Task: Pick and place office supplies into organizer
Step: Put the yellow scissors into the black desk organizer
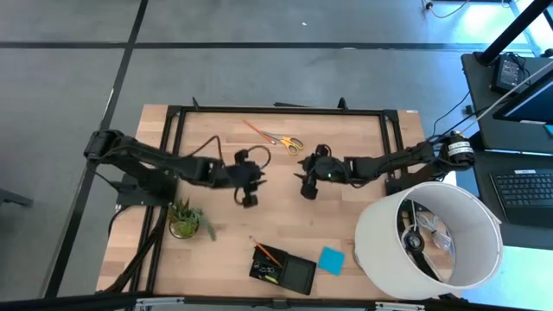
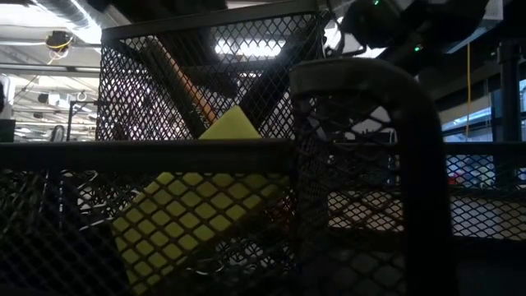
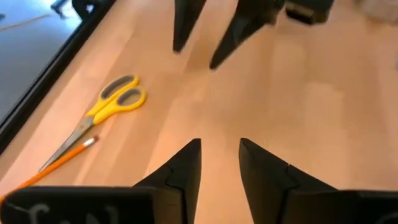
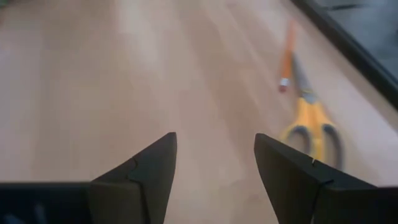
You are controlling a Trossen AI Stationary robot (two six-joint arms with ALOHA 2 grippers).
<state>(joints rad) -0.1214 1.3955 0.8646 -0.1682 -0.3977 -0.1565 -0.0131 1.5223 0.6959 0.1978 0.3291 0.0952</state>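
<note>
Yellow-handled scissors (image 1: 287, 142) and an orange pencil (image 1: 257, 131) lie flat on the table's far middle; both also show in the left wrist view as scissors (image 3: 109, 112) and pencil (image 3: 59, 163). The black mesh organizer (image 1: 298, 276) stands at the near edge, with a pencil (image 1: 266, 253) leaning out of it and a yellow block (image 2: 205, 205) inside. A blue note pad (image 1: 331, 260) lies beside it. My left gripper (image 1: 252, 188) and right gripper (image 1: 307, 187) hang over the table's middle, facing each other, both open with nothing between the fingers.
A small green potted plant (image 1: 186, 220) stands near my left arm. A large white lampshade (image 1: 429, 235) fills the near right corner. A black frame (image 1: 276, 111) runs along the table's far and side edges. Bare wood lies between the grippers and the organizer.
</note>
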